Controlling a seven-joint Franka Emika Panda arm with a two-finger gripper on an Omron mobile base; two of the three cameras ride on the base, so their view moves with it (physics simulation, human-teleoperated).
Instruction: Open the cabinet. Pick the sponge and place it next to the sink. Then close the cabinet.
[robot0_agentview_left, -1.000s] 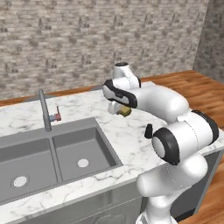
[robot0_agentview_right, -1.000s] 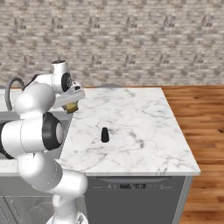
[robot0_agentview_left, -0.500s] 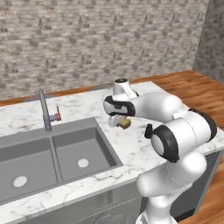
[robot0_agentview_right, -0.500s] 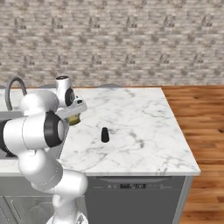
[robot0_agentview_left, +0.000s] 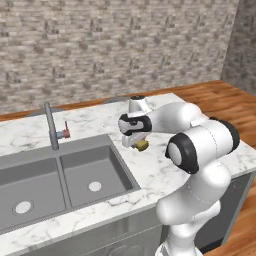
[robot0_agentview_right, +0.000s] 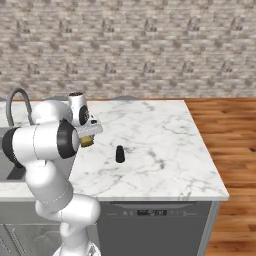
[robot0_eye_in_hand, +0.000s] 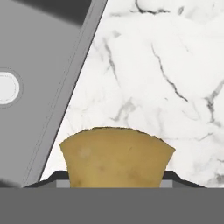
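Gripper (robot0_agentview_left: 140, 145) sits at centre frame in the left base view, pointed down over the marble counter (robot0_agentview_left: 165, 170), fingers clamped on the sponge (robot0_agentview_left: 142, 145). In the hand view the sponge (robot0_eye_in_hand: 116, 158) fills the lower centre, a mustard block with both sides pinched between the fingers; the sink (robot0_eye_in_hand: 35, 65) rim runs diagonally through the upper left, bare marble to the right of it. Sponge is just beside the right edge of the sink (robot0_agentview_left: 70, 175), low over the counter; whether it touches the surface I cannot tell. In the right base view the sponge (robot0_agentview_right: 87, 141) shows left of centre, with a small dark object (robot0_agentview_right: 120, 154) standing on the counter near it, toward frame centre. Faucet (robot0_agentview_left: 50, 125) stands at the back rim of the sink, left of frame, well clear of the arm. Judgement: placing step nearly done; the cabinet remains to be shut. Risks: release from too high, so the light block bounces or rolls over the rim into the basin; release too near the rim, same result; withdrawal sideways could clip the dark object and knock it over.
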